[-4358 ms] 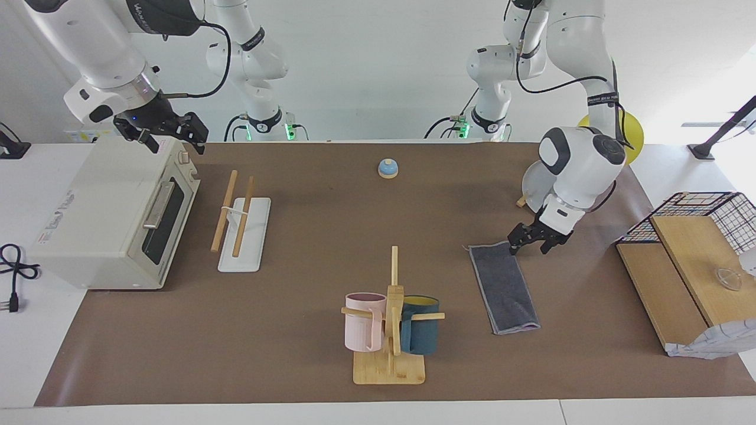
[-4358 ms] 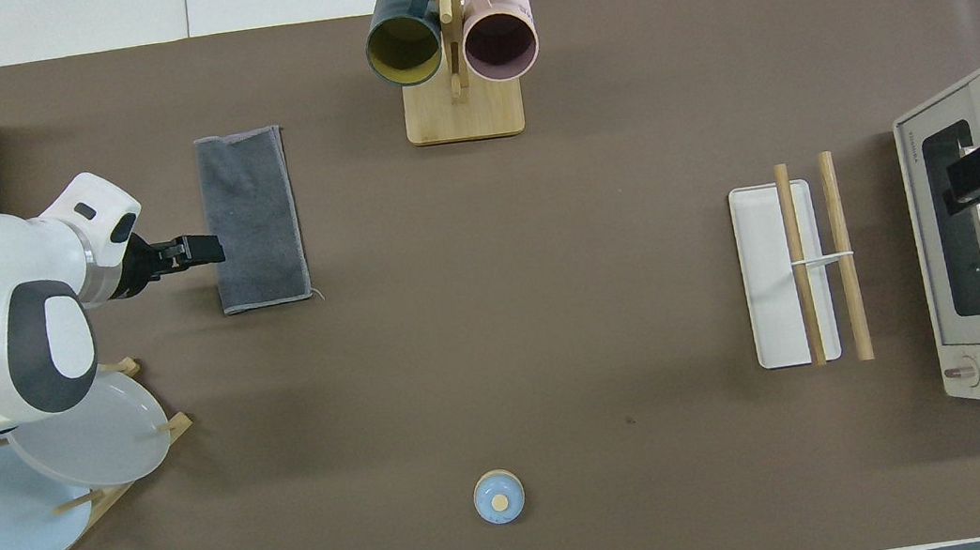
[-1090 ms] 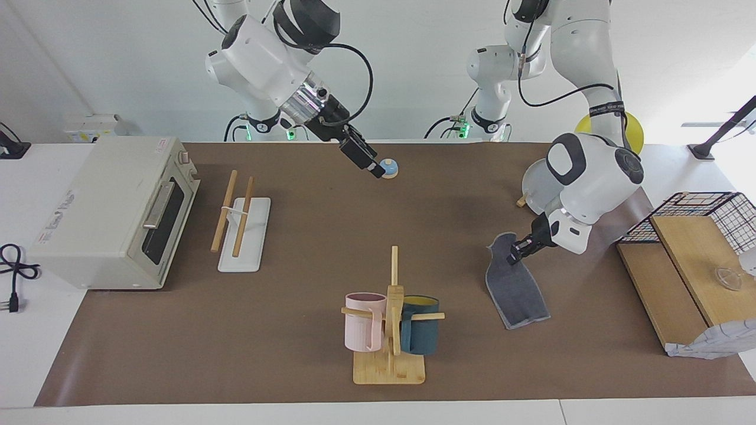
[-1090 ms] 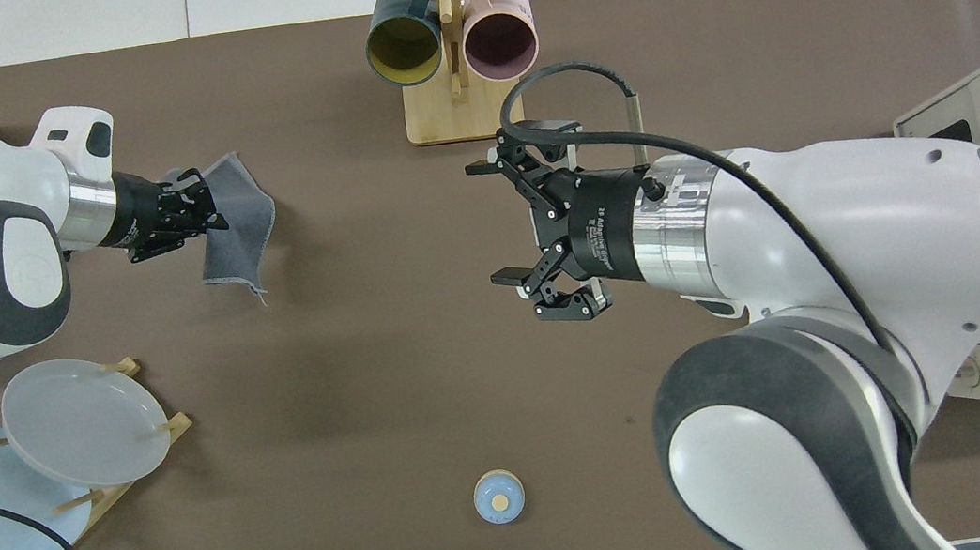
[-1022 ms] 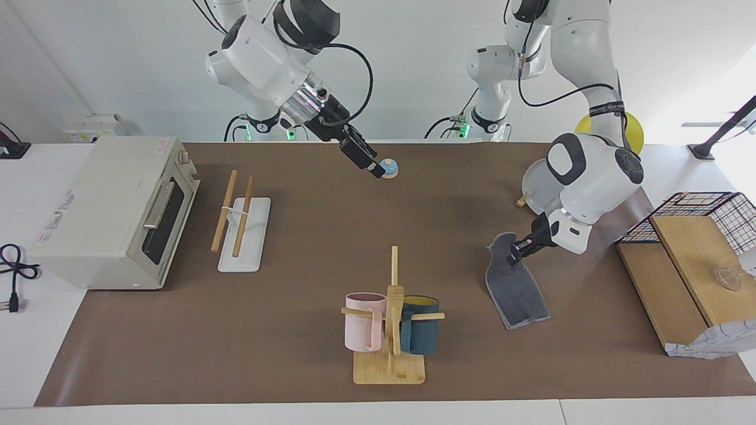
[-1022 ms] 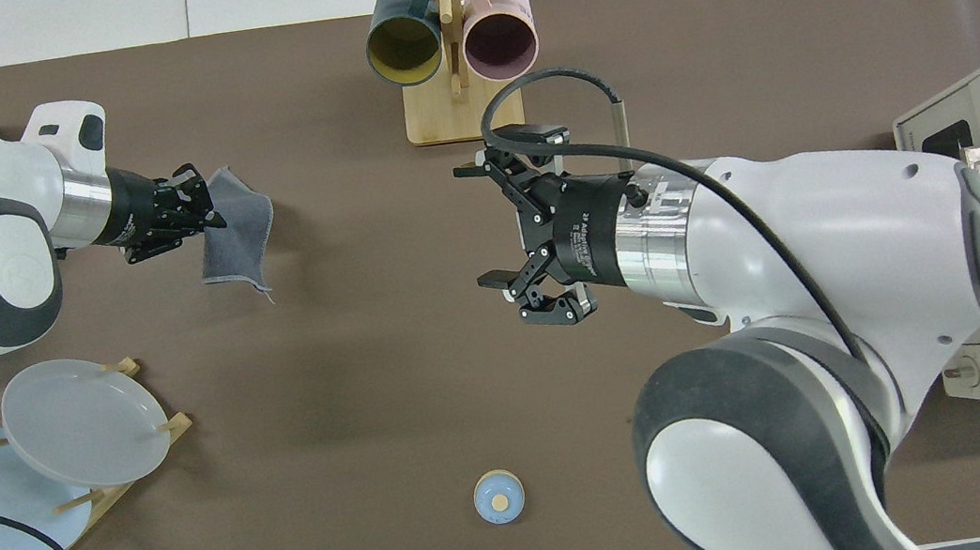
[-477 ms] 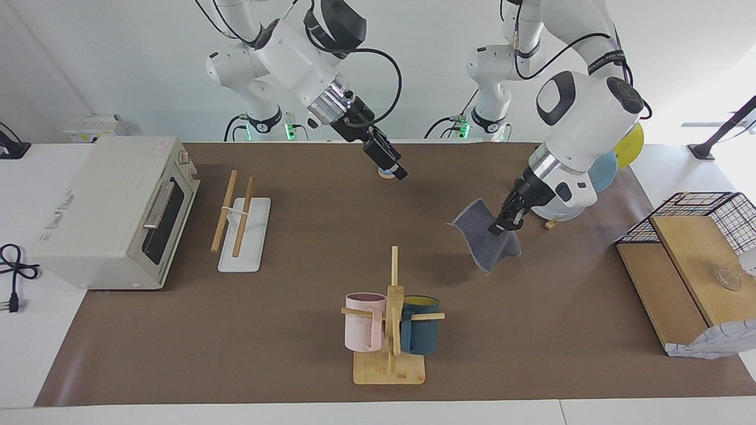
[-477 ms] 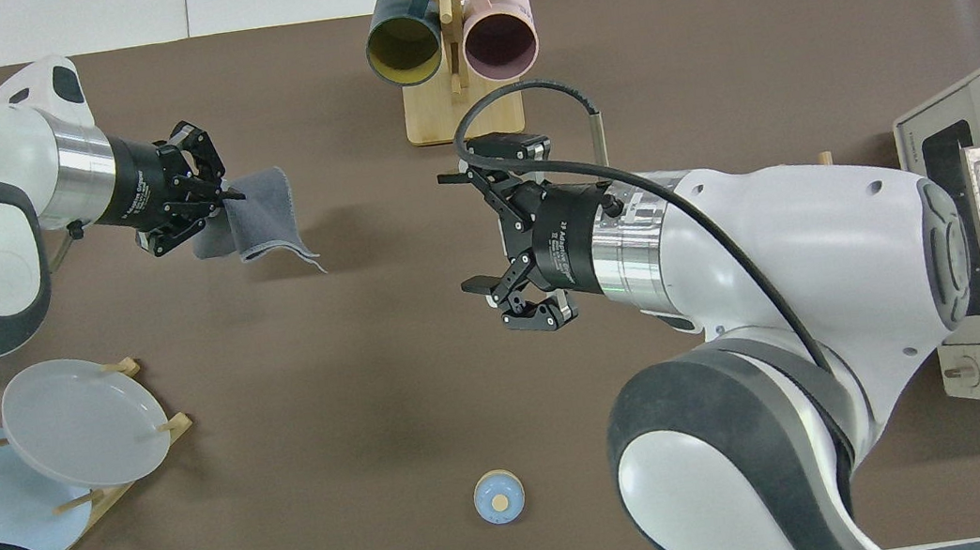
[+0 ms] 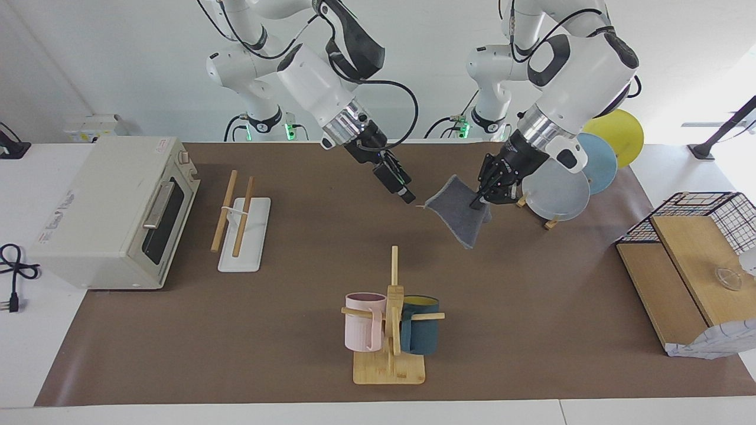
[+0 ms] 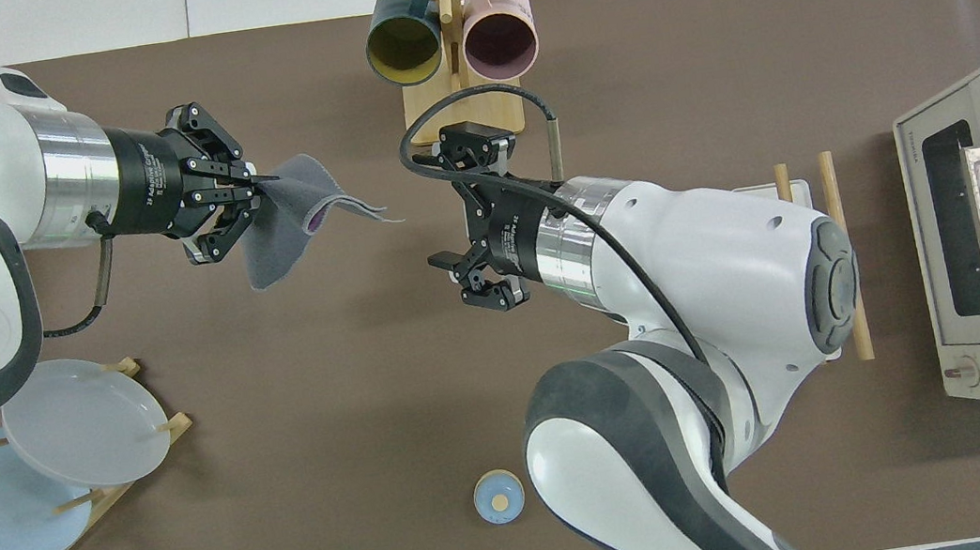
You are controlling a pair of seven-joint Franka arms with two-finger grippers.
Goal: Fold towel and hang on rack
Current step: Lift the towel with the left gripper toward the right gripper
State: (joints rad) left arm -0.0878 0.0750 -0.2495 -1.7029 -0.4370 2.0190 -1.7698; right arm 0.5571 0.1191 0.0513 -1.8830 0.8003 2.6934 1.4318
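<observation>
The towel (image 9: 458,213) hung folded in mid-air over the mat (image 9: 295,330), grey side out w/ a bit of purple showing in the fold. The left gripper (image 9: 479,202) pinched it at one edge, fingers closed on the cloth. The right gripper (image 9: 407,196) was also up over the mat, just beside the towel's free corner, not touching, fingers spread. The rack (image 9: 239,227) stood well apart, toward the right arm's end, next to the oven (image 9: 106,206).
</observation>
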